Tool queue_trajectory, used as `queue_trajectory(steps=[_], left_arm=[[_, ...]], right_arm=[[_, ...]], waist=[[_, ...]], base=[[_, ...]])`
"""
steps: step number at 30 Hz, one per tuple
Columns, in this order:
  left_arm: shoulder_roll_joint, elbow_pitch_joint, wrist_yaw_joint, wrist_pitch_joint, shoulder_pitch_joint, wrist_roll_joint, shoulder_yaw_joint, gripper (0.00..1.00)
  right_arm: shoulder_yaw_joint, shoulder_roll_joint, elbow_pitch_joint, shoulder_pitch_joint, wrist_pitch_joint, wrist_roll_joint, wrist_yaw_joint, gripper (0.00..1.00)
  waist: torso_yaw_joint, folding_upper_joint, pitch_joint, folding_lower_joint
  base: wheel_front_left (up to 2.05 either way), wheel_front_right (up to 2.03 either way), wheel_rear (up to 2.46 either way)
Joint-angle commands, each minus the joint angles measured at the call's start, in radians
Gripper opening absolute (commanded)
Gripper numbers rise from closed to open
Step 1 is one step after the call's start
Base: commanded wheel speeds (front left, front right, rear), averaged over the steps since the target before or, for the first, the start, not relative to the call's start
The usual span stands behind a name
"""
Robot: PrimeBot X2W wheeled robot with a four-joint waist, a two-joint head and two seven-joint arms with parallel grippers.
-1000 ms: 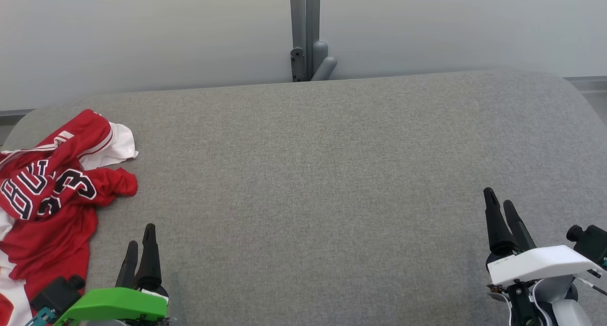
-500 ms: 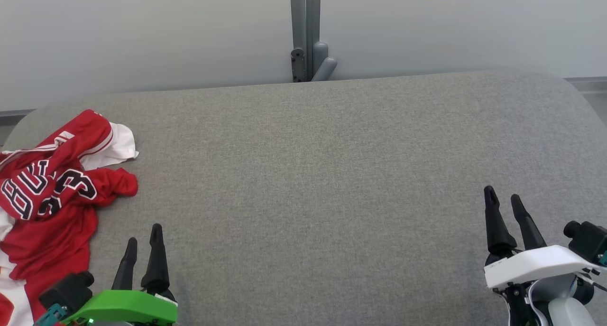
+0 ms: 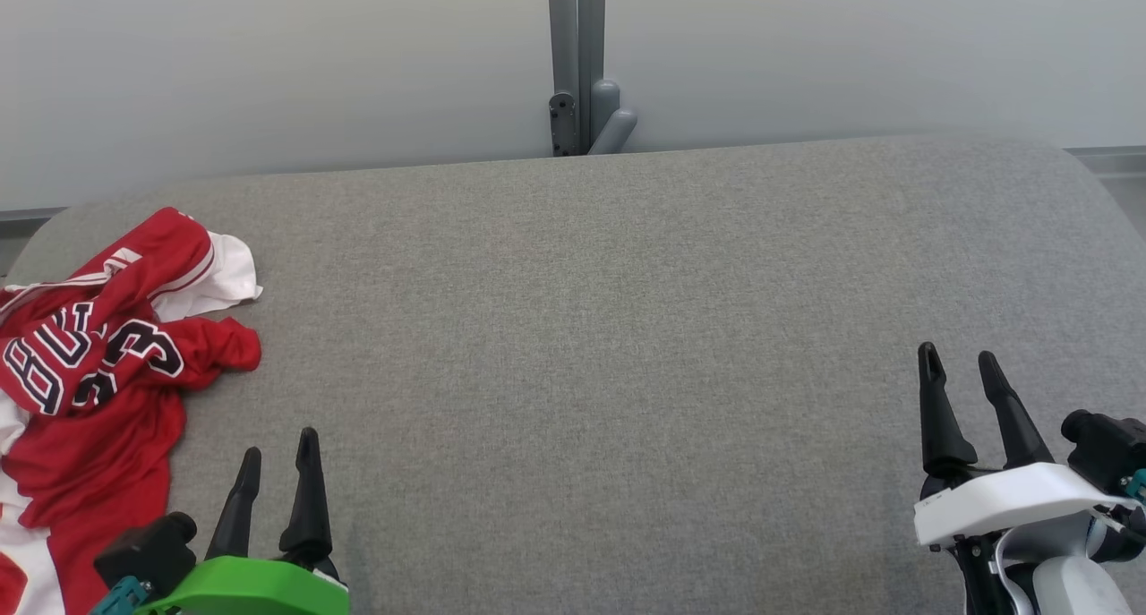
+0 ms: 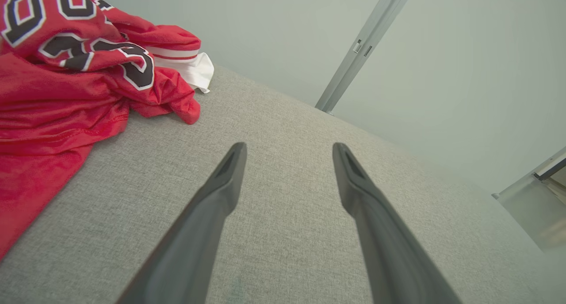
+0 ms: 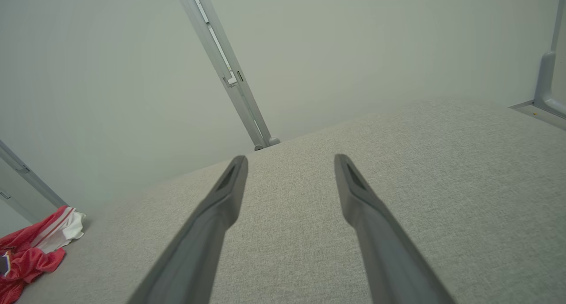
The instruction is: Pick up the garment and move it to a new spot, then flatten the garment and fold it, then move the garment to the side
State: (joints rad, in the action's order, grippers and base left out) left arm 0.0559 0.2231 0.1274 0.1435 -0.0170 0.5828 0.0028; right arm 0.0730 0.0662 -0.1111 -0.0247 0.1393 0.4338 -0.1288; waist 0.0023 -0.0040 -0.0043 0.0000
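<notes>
The garment (image 3: 89, 382) is a red jersey with white trim and black lettering, lying crumpled at the far left of the grey table (image 3: 582, 328). In the left wrist view the garment (image 4: 66, 87) fills the upper left, a short way from the fingertips. My left gripper (image 3: 279, 447) hovers open near the table's front left, just right of the jersey and not touching it. Low at the right stands my right gripper (image 3: 958, 357), open and empty, far from the cloth. From the right wrist view the garment (image 5: 31, 251) is a small heap at the lower left.
A grey post (image 3: 577, 60) rises against the pale wall (image 3: 269, 69) behind the table's far edge. The table's corners are rounded at left and right. Wide bare grey surface lies between the two grippers.
Both grippers have turned on their wrists, so their fingers now show spread apart. The left one has shifted slightly right. The jersey has not moved.
</notes>
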Motion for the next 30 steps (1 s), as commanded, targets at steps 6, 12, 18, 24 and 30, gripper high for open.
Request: queue_trajectory(steps=[6,12,18,24,30], left_arm=[[0.016,-0.026,0.004,0.026,-0.013,-0.105,-0.001,1.0],[0.019,-0.028,0.004,0.04,-0.024,-0.162,-0.001,1.0],[0.022,-0.021,0.004,0.052,-0.027,-0.205,-0.006,1.0],[0.027,-0.014,0.004,0.065,-0.033,-0.253,-0.01,1.0],[0.024,0.008,0.004,0.077,-0.032,-0.29,0.003,1.0]], right_arm=[[-0.002,0.004,0.024,0.008,0.027,-0.093,-0.003,1.0],[0.002,0.006,0.021,0.013,0.042,-0.144,-0.003,1.0],[0.011,0.005,0.011,0.016,0.054,-0.18,-0.003,1.0],[0.029,0.002,-0.001,0.022,0.068,-0.222,-0.002,1.0],[0.044,-0.004,-0.018,0.023,0.08,-0.255,-0.002,1.0]], waist=[[-0.001,0.0024,0.0,0.0],[-0.003,0.0026,-0.001,0.0],[-0.004,0.0027,0.0,0.0],[-0.005,0.0029,0.001,0.0],[-0.006,0.0031,0.002,0.0]], base=[[0.0,0.0,0.0],[0.0,0.0,0.0],[0.0,0.0,0.0],[0.0,0.0,0.0],[0.0,0.0,0.0]])
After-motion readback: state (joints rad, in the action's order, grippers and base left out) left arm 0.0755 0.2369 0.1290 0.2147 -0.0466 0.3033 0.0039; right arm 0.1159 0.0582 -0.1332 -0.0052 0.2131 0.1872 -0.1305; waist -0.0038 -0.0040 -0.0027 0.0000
